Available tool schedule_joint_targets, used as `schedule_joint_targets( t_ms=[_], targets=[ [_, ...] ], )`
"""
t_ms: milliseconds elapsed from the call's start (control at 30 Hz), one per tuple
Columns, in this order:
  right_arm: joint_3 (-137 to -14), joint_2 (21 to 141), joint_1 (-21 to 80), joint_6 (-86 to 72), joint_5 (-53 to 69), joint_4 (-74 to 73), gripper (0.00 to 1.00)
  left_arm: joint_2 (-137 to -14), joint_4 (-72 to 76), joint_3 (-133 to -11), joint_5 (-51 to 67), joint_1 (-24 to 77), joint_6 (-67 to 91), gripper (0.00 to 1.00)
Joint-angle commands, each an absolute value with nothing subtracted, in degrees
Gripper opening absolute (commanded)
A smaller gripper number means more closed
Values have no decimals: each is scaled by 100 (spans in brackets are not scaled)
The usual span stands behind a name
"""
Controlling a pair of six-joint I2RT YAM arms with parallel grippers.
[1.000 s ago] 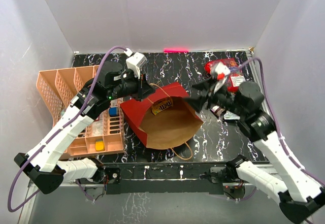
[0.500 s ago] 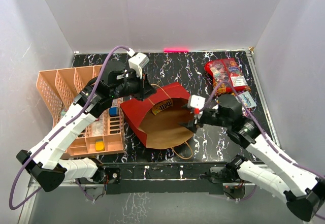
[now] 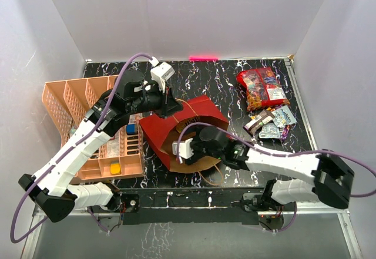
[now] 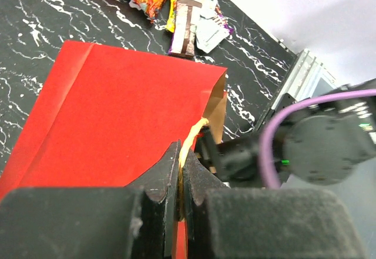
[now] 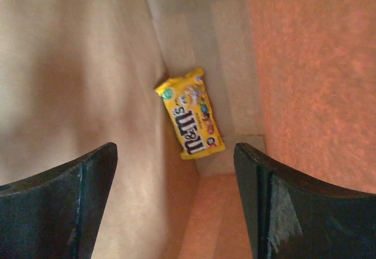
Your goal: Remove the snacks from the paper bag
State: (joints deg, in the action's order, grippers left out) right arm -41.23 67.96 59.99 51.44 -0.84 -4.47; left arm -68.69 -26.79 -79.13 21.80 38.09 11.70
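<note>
1. The right gripper (image 5: 175, 177) is inside the mouth of the paper bag (image 3: 200, 109). Its two fingers are spread wide and hold nothing.
2. One yellow candy packet (image 5: 189, 113) lies ahead of those fingers at the bottom of the bag, against a brown inner wall. The fingers do not touch it.
3. The left gripper (image 4: 181, 174) is pinched tight on the bag's twisted paper handle, with a thin tan strip showing between its jaws.
4. The single red bag lies on its side at the middle of the black marbled table (image 3: 205, 77), its opening facing the near edge.
5. One large red snack bag lies at the far right of the table, well apart from the paper bag.
6. Just nearer than the snack bag sits a cluster of small packets (image 3: 271, 123) in brown, silver and purple. They overlap too much to count.
7. At the left stands one peach slotted tray (image 3: 64, 100), holding one blue block (image 3: 130, 128) and one yellow block (image 3: 115, 168).
</note>
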Motion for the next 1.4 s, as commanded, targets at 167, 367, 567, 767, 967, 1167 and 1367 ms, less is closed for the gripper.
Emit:
schedule_joint_targets(
  t_ms=[167,367,567,767,967,1167,1367],
  targets=[
    [-4171,8383,5574,6620,-770,1677,86,-6517,-2442,-7955,3041,3825,945,0],
    [-4084,9217,5402,6549,-937,2879,86,-6470,-2409,-7920,3299,3823,911,0],
    [-4110,9912,5321,6576,-1024,3819,86,-6478,-2344,-7893,3675,3833,924,0],
    [-4432,10791,5168,6582,-1306,4293,86,-6443,-2329,-7881,3859,3832,925,0],
    [-4745,11621,5038,6775,-1910,5056,86,-6410,-2314,-7855,3998,3858,934,0],
    [-4931,11995,4913,7076,-2131,5818,73,-6361,-2382,-7825,4056,3877,874,0],
    [-5260,12075,4810,7296,-1894,6041,55,-6339,-2437,-7785,4097,3883,856,0]
  ],
)
